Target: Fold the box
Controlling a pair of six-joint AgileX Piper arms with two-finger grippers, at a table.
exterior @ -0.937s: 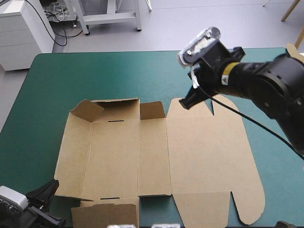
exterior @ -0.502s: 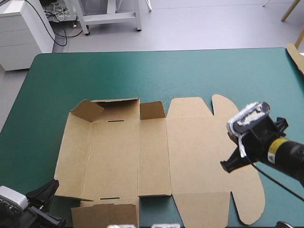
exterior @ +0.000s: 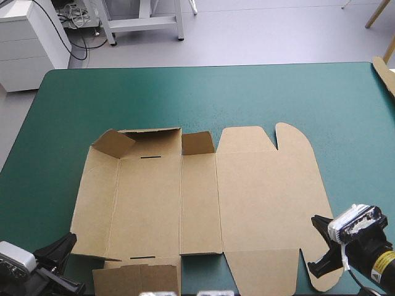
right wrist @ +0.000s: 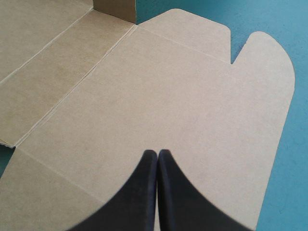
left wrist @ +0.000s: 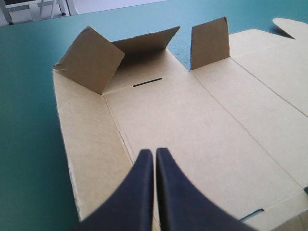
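The brown box (exterior: 259,191) lies spread on the teal-green cover. Its far wall (exterior: 151,143) stands raised over the left section, with a corner flap (exterior: 114,143) folded inward and a small flap (exterior: 197,143) upright beside it. The lid panel with its rounded ear (right wrist: 168,96) lies flat on the right. My left gripper (exterior: 69,239) is shut and holds nothing at the box's near left corner; in its own view the left gripper (left wrist: 155,151) points along the base (left wrist: 192,125). My right gripper (exterior: 311,270) is shut and holds nothing, low over the lid's near right corner; the right gripper (right wrist: 158,153) points across the lid.
A strip of brown board (exterior: 386,74) shows at the table's far right edge. Bare teal-green cover (exterior: 185,92) stretches between the box and the far edge. A near flap (exterior: 136,277) of the box lies close to the table's front edge.
My right arm has swung from above the lid's far edge down to its near right corner, still shut. The left gripper and the box have not moved.
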